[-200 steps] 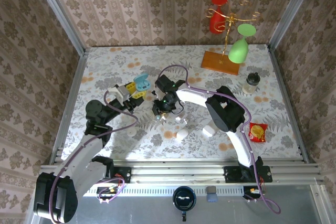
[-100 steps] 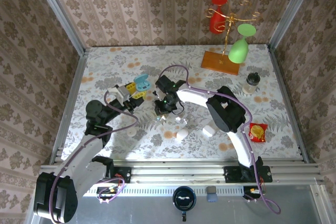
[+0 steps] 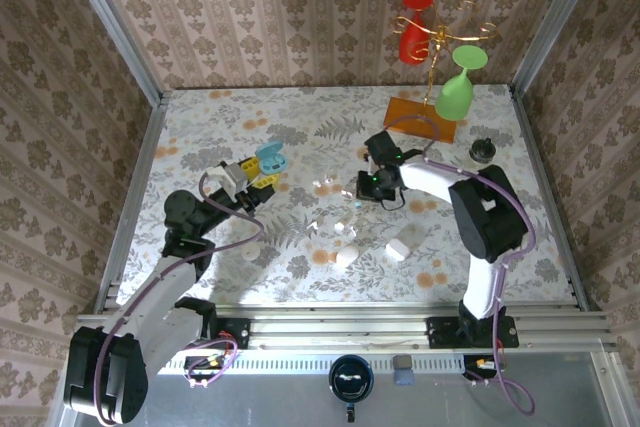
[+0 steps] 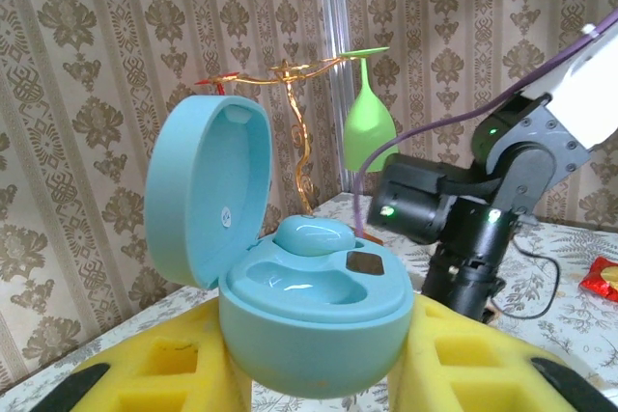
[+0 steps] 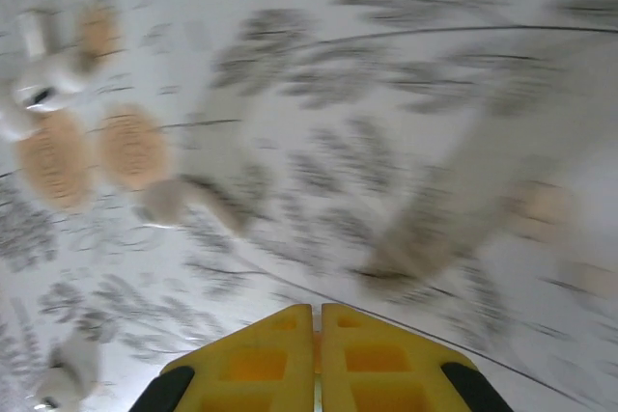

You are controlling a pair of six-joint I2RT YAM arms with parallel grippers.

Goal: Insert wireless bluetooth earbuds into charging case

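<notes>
Right jaws, shut and seemingly empty, have swung away from the blue case (image 4: 309, 325) clamped in left jaws; earbuds (image 3: 340, 226) remain unpicked.

Top external overhead, looking down; left wrist level, facing right arm (image 4: 430, 205); right wrist close over table (image 5: 386, 94).

Right wrist view: the table (image 5: 386, 94) is smeared, and I cannot identify the whitish pieces (image 5: 43, 84) at left. The lower edge crops my closed right gripper (image 5: 317, 314).
Left wrist view: the lower edge crops my left gripper (image 4: 314, 388) but not the blue case (image 4: 314, 325) it clamps.
Top view: the earbuds (image 3: 324, 186) are too small to resolve.
</notes>
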